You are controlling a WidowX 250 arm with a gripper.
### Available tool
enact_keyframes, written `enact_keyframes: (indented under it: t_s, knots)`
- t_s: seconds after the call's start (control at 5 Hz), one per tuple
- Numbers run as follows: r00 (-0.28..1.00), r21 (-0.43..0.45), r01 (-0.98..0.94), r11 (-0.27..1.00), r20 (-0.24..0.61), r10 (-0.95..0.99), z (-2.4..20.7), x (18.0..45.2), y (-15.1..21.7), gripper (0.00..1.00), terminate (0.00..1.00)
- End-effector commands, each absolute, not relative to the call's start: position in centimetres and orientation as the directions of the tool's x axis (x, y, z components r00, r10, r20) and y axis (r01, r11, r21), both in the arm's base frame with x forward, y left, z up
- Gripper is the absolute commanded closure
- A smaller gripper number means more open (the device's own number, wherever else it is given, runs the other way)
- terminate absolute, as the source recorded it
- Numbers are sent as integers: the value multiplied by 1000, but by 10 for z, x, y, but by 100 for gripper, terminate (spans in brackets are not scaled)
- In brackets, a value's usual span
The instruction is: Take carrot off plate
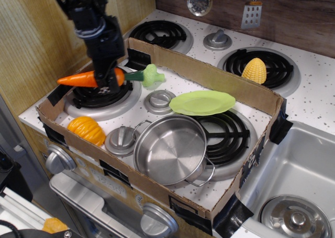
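Observation:
My black gripper (107, 81) is shut on the orange carrot (84, 79) and holds it level just above the front-left burner (102, 97). The carrot's tip points left and its dark green stub (134, 76) points right. The lime-green plate (202, 102) lies bare in the middle of the cardboard tray, well to the right of the carrot. The gripper's fingertips are partly hidden behind the carrot.
A small light-green toy vegetable (153, 75) sits right of the stub. A ribbed orange toy (86, 129) lies at the tray's front left. A steel pot (171, 149) stands in front. Yellow corn (254, 70) rests on the back-right burner. The cardboard wall (220, 76) rings the stove top.

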State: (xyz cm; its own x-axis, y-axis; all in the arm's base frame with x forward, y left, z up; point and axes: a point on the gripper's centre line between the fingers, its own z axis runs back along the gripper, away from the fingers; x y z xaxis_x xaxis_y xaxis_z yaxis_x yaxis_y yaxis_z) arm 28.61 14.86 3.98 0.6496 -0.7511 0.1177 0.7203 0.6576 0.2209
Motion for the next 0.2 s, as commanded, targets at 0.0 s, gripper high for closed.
enact_keyframes:
  t_s: [0.0]
  knots:
    - [634,280,701,656,177,-753,33,283,164,100,100]
